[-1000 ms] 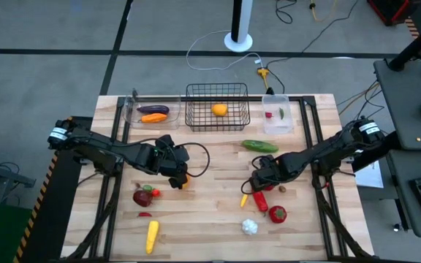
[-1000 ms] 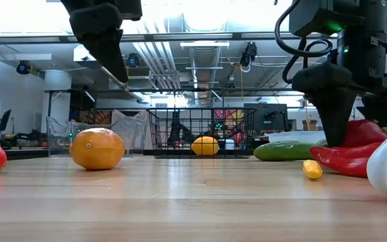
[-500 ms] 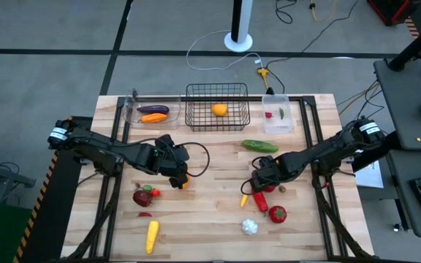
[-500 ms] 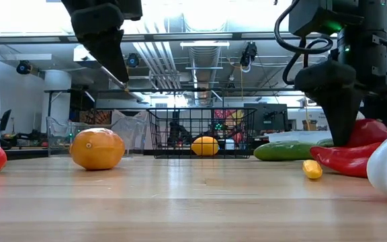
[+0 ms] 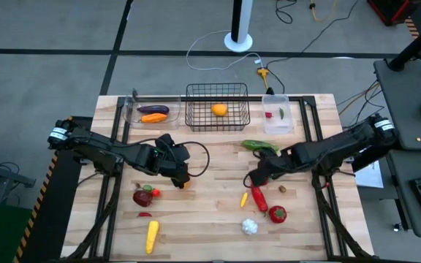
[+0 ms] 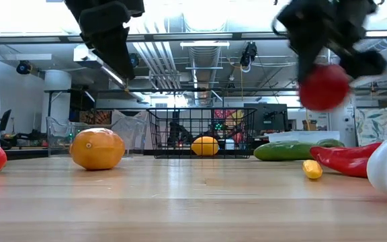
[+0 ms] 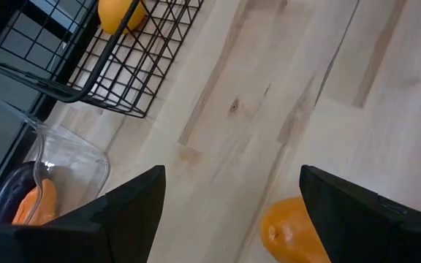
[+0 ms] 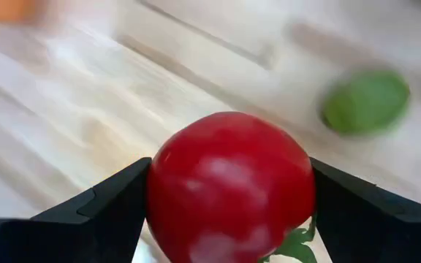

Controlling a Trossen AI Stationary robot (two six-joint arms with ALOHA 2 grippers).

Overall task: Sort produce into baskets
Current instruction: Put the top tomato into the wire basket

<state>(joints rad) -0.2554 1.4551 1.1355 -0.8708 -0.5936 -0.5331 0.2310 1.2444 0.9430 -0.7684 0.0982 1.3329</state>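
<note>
My right gripper (image 5: 257, 177) is shut on a round red tomato (image 8: 229, 186), which hangs well above the table (image 6: 323, 86). My left gripper (image 7: 232, 174) stands open above an orange (image 5: 183, 182) that rests on the table left of centre, touching nothing. At the far edge stand the black wire basket (image 5: 218, 117) with an orange fruit inside, a clear bin (image 5: 132, 111) with an eggplant and a carrot, and a small clear bin (image 5: 289, 115). My right gripper pinches the red tomato by its two opposite sides (image 8: 159, 190) between its two fingers. The fingers slant down from the table's right side. The tomato is lifted clear of the table, with green leaves (image 8: 292, 245) showing at one end.
A green cucumber (image 5: 260, 145) lies just beyond my right gripper. Below it lie a red pepper (image 5: 259, 198), a small yellow pepper (image 5: 244, 199), a red fruit (image 5: 277, 214) and white garlic (image 5: 249, 226). Red produce (image 5: 143, 196) and corn (image 5: 152, 235) lie near left.
My right gripper has gone up and a little toward the far edge, carrying the red tomato from the table among the red peppers to well clear of it. The peppers stay where they were.
</note>
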